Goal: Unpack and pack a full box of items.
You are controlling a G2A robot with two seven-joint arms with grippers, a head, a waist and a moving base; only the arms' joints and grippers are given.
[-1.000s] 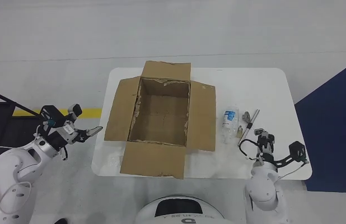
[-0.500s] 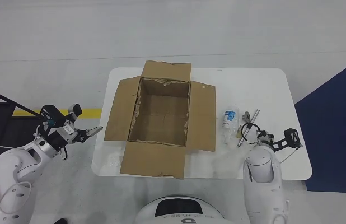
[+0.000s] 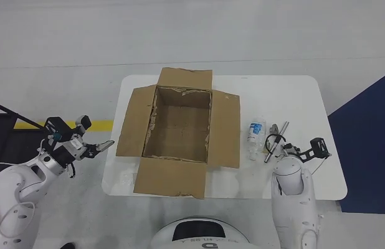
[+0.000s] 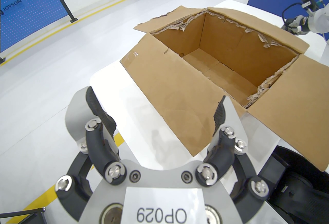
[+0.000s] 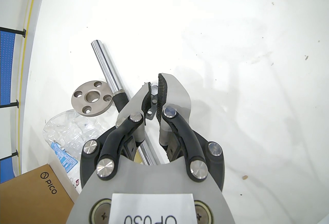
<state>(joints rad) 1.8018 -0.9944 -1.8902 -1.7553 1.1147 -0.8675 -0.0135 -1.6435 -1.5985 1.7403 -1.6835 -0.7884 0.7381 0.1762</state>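
Note:
An open cardboard box (image 3: 180,131) stands mid-table with its flaps spread, and its floor (image 4: 218,68) is bare. Right of it lie a crushed clear bottle (image 3: 256,138) (image 5: 64,137), a chrome rod with a black grip (image 3: 275,142) (image 5: 105,68) and a round metal flange (image 5: 91,101). My right gripper (image 5: 155,94) (image 3: 285,149) is beside the rod, shut on a small grey metal bracket (image 5: 153,104) with holes. My left gripper (image 4: 156,101) (image 3: 96,148) hangs open off the table's left edge, facing the box, nothing between its fingers.
The white table (image 3: 292,99) has bare room at its far right and behind the items. A box flap (image 3: 171,177) overhangs toward the front edge. Blue partition panels (image 4: 25,4) stand across the floor beyond the table.
My right arm has swung its wrist inward and toward the rod, and its camera housing has shifted up the table. The left arm and the box have not moved.

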